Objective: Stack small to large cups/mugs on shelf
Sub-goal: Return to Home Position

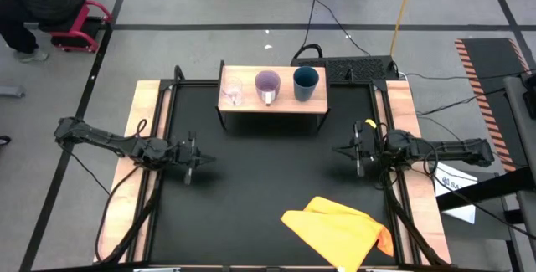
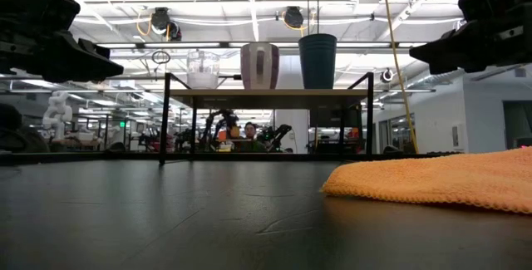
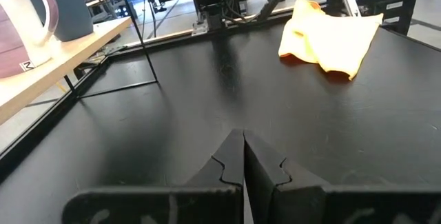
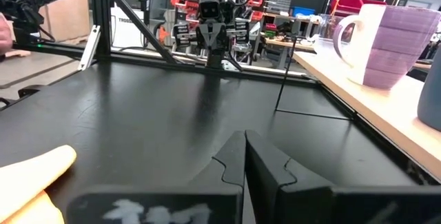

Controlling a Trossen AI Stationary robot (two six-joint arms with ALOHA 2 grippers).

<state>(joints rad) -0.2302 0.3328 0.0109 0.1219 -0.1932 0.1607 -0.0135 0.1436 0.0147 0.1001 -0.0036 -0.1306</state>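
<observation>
Both arms hover low over the black tabletop (image 1: 268, 188), one at each side, with their tips turned toward each other across a wide bare stretch. The left gripper (image 1: 205, 161) has its fingers (image 3: 231, 158) pressed together along their whole length, with nothing between them. The right gripper (image 1: 339, 149) likewise shows its fingers (image 4: 234, 155) brought fully together and holding nothing. The low rectangular shelf (image 1: 251, 105), a light wooden top on black legs, stands well apart from both pairs of fingers, toward the far edge of the tabletop and roughly midway between them. Three vessels stand upright in a single row on its top, side by side and not touching one another. The tiny clear glass (image 1: 232, 94) occupies the end nearest the left fingers. The light purple mug (image 1: 267, 85) stands in the middle, its pale handle turned toward the side of the shelf that faces the fingers. The dark blue cup (image 1: 306, 83), the tallest of the three, occupies the end nearest the right fingers. A crumpled yellow cloth (image 1: 339, 230) lies flat on the tabletop on the opposite side of the fingers from the shelf, nearer the right fingers than the left and apart from both.
</observation>
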